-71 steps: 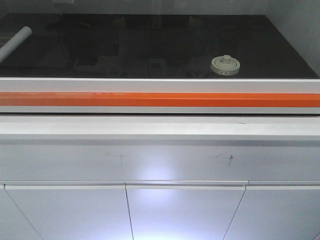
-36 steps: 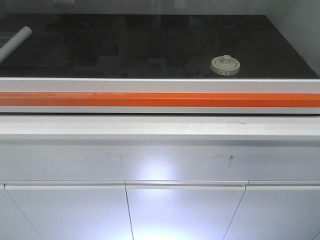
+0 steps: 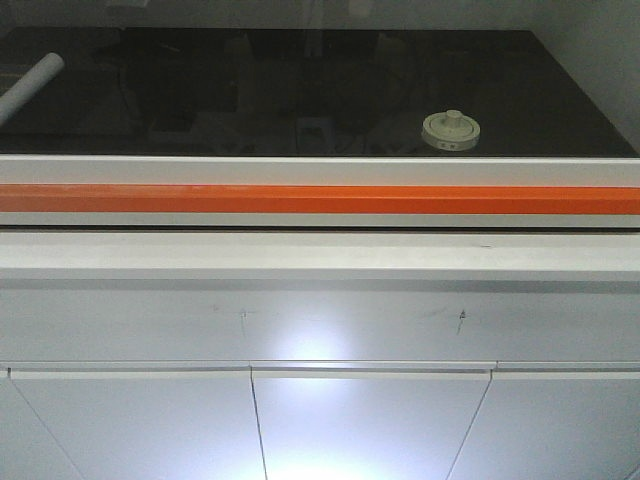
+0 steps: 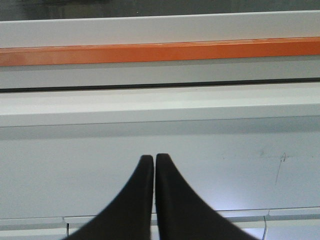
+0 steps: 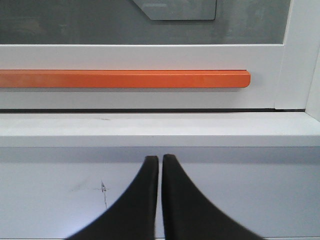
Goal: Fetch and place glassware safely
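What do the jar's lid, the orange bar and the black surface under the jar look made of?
Lid: off-white and matte, likely plastic or ceramic; no shine. Orange bar: smooth, evenly coloured, probably painted metal or plastic. Black surface: glossy with faint reflections, perhaps stone or resin, though a pane in front may cause them.

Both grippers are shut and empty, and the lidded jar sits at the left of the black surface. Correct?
No. The lidded jar sits at the right of the black surface, per the exterior front-facing view. The left gripper and right gripper are shut and empty.
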`<state>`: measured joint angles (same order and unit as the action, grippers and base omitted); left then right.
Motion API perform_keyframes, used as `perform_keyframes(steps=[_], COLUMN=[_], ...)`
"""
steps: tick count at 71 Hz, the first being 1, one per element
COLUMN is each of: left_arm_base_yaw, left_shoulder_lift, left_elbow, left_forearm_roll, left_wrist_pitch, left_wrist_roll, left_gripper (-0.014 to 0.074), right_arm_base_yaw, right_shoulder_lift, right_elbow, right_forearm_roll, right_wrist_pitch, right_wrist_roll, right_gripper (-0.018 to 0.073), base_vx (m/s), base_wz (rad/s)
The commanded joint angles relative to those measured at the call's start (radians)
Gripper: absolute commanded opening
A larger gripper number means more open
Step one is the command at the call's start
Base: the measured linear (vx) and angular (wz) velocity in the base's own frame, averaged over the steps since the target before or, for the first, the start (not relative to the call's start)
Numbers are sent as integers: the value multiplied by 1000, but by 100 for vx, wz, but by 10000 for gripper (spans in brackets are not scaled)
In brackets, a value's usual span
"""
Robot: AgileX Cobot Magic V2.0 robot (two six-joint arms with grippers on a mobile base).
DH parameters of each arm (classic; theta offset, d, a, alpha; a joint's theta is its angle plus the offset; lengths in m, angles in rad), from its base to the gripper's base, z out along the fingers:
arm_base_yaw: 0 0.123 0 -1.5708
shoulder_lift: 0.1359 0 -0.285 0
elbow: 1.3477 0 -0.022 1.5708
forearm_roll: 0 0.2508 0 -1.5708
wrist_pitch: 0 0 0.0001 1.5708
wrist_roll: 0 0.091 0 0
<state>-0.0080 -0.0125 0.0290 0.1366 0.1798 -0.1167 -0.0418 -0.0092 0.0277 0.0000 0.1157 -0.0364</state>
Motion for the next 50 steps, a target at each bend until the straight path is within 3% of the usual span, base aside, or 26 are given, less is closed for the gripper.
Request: perform_keyframes(steps=[1, 18, 33, 50], left_arm_base_yaw=[-7, -7, -7, -7], left_shoulder_lift=[-11, -11, -10, 130], left_elbow=[20, 20, -12, -273], left_forearm_roll=[-10, -86, -86, -83], left_wrist_pitch=[-107, -250, -521, -500], left_wrist_roll=[-10, -10, -6, 2], left_gripper=[-7, -7, -7, -7], right_arm_base_yaw=[-1, -1, -1, -1], right_shoulder_lift=[-13, -13, -13, 84], right_elbow=[18, 18, -14, -251], right_forearm_roll=[-8, 0, 0, 0], right_wrist_pitch=[-82, -187, -385, -326], right_wrist_roll=[-4, 1, -1, -29], right_gripper=[-3, -3, -3, -3], base_vx=[0, 0, 0, 0], base_wz=[0, 0, 0, 0])
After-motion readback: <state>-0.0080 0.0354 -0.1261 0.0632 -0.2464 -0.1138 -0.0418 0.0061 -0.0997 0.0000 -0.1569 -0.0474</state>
